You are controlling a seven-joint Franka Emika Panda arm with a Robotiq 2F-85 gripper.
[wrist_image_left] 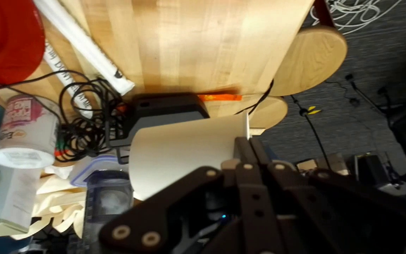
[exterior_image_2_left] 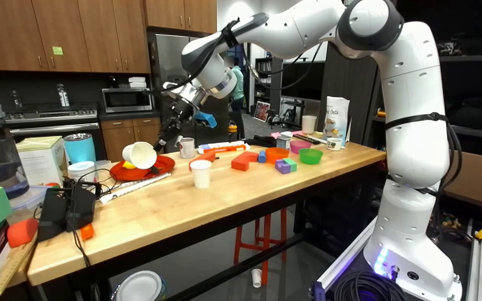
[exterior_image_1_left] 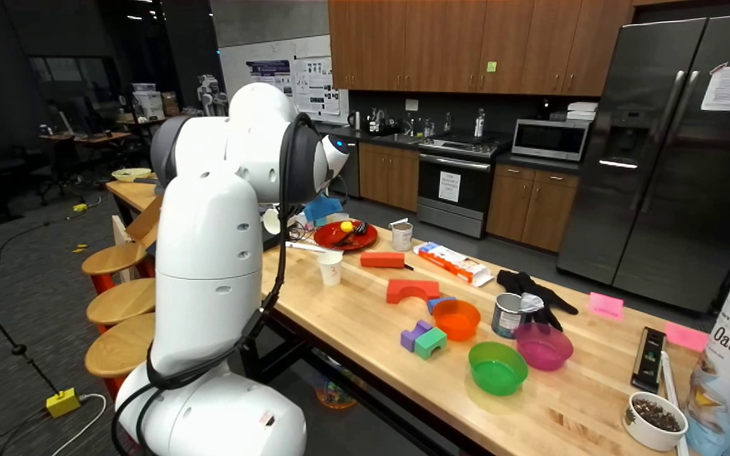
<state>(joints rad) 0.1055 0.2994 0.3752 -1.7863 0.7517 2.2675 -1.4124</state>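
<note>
A white paper cup (exterior_image_2_left: 141,155) hangs tilted on its side above the table, its open mouth turned toward the camera in an exterior view. My gripper (exterior_image_2_left: 158,146) is shut on the cup's rim, and in the wrist view the thin wall runs between the gripper's fingertips (wrist_image_left: 241,144). The cup (wrist_image_left: 185,151) fills the middle of that view, mouth end at the fingers. Behind and below the held cup is a red plate (exterior_image_2_left: 165,164) bearing a yellow ball (exterior_image_1_left: 346,226) and black utensils. An upright paper cup (exterior_image_1_left: 330,271) marked 3 stands nearby on the table.
Black speakers (exterior_image_2_left: 73,207), tangled cables (wrist_image_left: 83,116) and white strips (wrist_image_left: 86,49) lie near the held cup. Farther along are red blocks (exterior_image_1_left: 412,290), an orange bowl (exterior_image_1_left: 457,320), a green bowl (exterior_image_1_left: 498,368), a pink bowl (exterior_image_1_left: 544,347) and cans. Stools (exterior_image_1_left: 121,301) stand beside the table.
</note>
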